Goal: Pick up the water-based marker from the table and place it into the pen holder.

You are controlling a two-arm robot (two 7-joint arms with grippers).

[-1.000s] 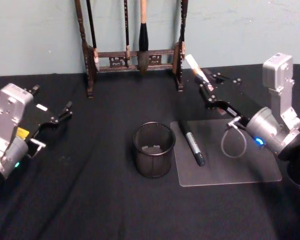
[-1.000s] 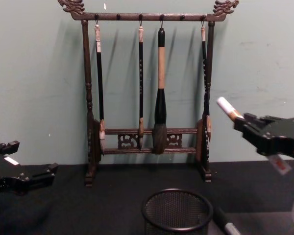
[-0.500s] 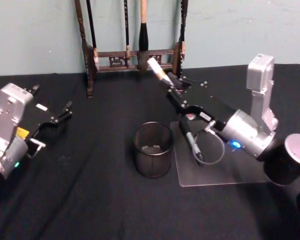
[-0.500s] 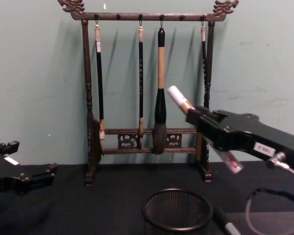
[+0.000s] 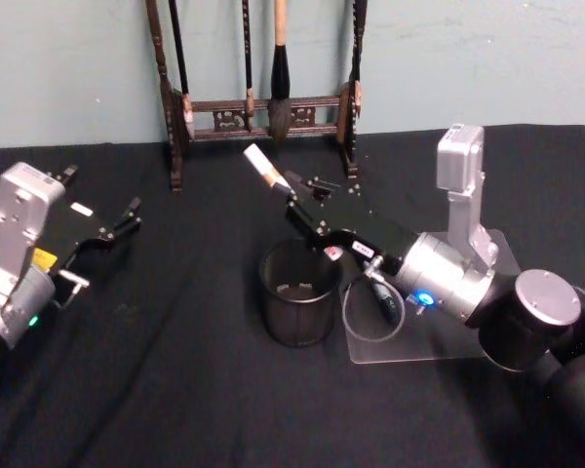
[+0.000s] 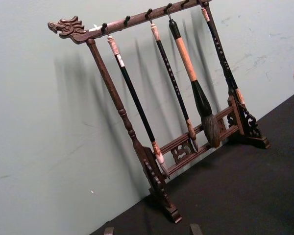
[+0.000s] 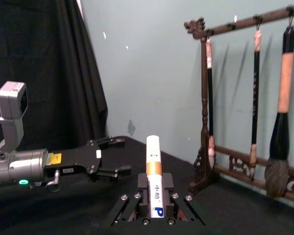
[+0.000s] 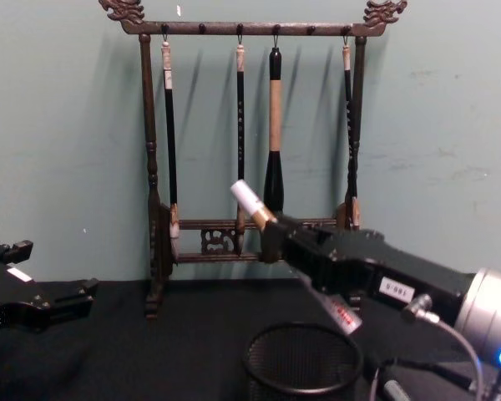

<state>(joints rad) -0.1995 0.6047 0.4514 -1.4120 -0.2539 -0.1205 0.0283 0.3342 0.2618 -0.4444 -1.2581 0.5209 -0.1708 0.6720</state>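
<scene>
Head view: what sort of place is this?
Probably a robot test bench dressed as a writing desk: black-cloth table, wooden brush rack, mesh pen holder. The right pincer holds a marker tilted above the holder; the left pincer sits open at the left.

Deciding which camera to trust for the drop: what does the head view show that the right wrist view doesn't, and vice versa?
Head, not wrist: the pen holder and a clear mat. Wrist, not head: print on the marker, top rail of the brush rack. Both: the right gripper shut on the marker, the left gripper parked open, the rack.
</scene>
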